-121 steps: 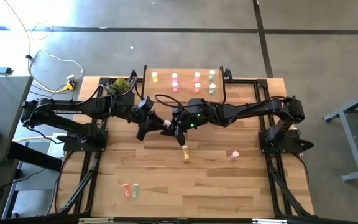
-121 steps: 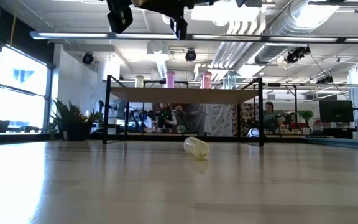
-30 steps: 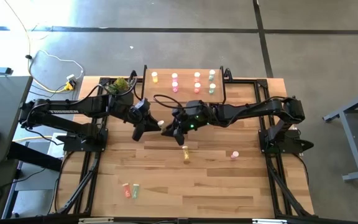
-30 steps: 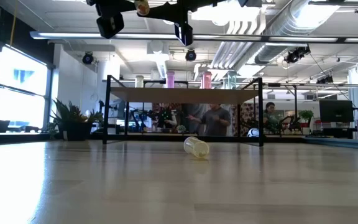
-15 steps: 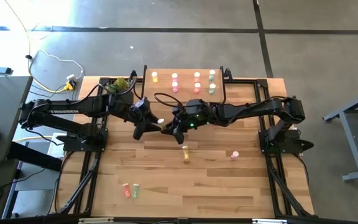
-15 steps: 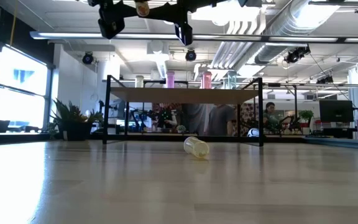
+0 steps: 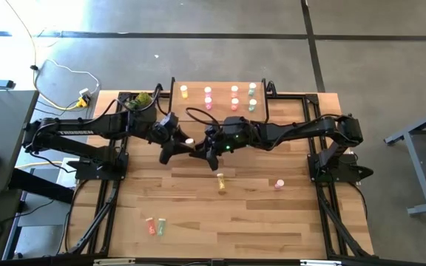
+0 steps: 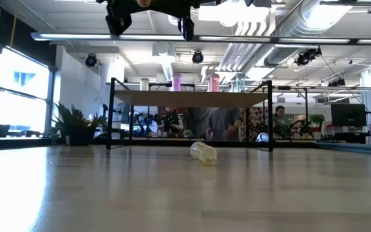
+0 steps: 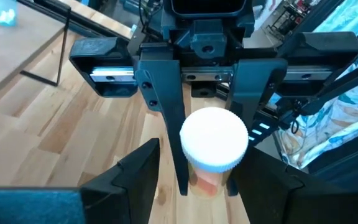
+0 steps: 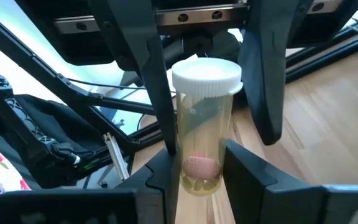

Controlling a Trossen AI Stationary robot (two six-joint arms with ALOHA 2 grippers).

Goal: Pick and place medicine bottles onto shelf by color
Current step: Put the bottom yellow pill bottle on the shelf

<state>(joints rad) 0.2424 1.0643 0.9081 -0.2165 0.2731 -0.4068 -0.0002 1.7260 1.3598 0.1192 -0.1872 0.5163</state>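
Held bottle (image 10: pixel 204 124): mid-air above mid-table, between both arms, pale cap toward the left arm.
Right gripper (image 10: pixel 201 175): clenched on the bottle's body.
Left gripper (image 9: pixel 197 178): fingers spread either side of the cap, not gripping.
Step advice: judged a handover; keep one grip firm, part the arms straight along the bottle's axis.
Shelf (image 7: pixel 220 111): seven bottles, sorted in columns.
Table (image 7: pixel 198 207): four bottles loose.

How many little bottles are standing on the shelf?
7. On the shelf, left to right from above: one yellow bottle, two pink bottles, two pink-red bottles, two green bottles. None looks hidden.
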